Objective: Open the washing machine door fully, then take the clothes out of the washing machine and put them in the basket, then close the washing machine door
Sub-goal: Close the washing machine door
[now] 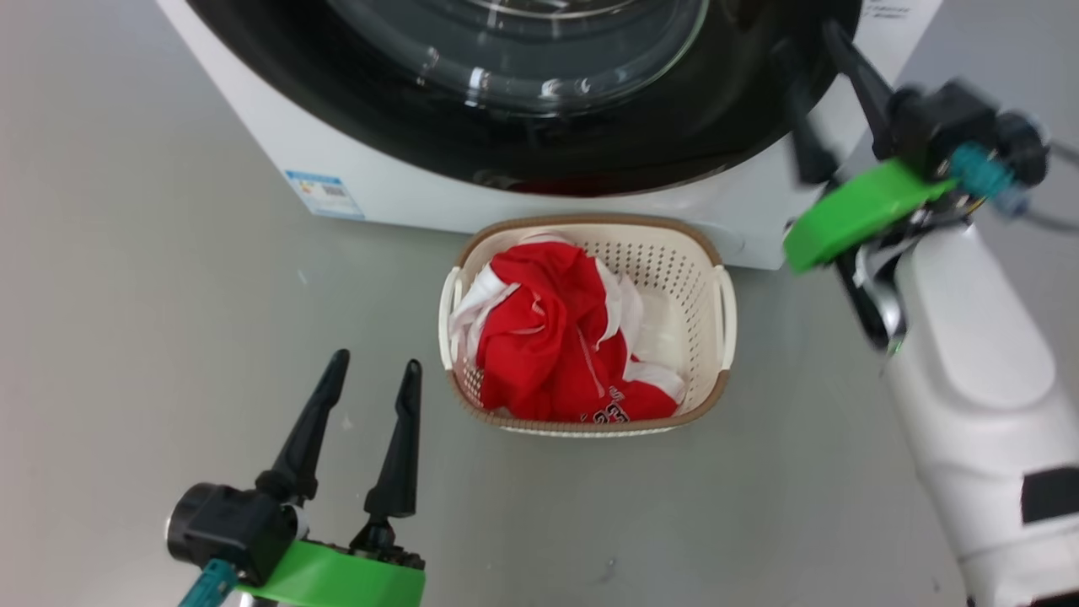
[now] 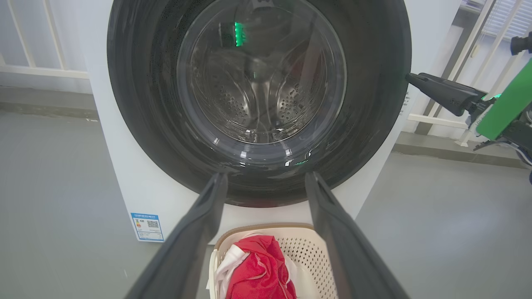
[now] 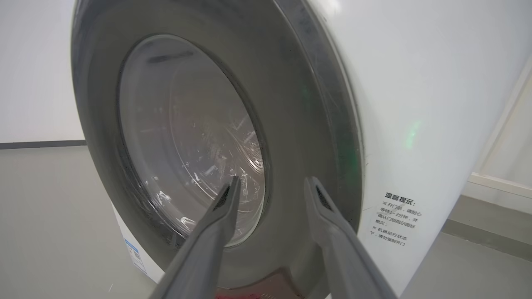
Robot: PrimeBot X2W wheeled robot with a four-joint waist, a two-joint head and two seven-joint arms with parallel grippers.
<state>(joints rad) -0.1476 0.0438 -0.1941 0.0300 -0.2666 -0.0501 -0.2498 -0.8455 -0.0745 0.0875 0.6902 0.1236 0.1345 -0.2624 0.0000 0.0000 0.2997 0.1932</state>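
Grey floor before the washing machine (image 1: pixel 405 194) carries the basket (image 1: pixel 590 222) of soft red clothes (image 1: pixel 539 337), while the washing machine door (image 2: pixel 137 104), stiff, heavy and slick, looks about shut and is probably best pushed on its black ring, with the right gripper (image 1: pixel 809 55) spread empty at the machine's right side and the left gripper (image 1: pixel 377 361) spread empty farther out.

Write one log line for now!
door: looks shut | clothes: in basket | left gripper: open | right gripper: open, by door

This looks like a bare test room or lab. The washing machine (image 2: pixel 124 187) stands alone on a plain grey floor (image 2: pixel 50 199) with white railings and a window behind it. A white railing (image 2: pixel 41 73) is at 10 o'clock and window blinds (image 2: pixel 505 18) at 1 o'clock.
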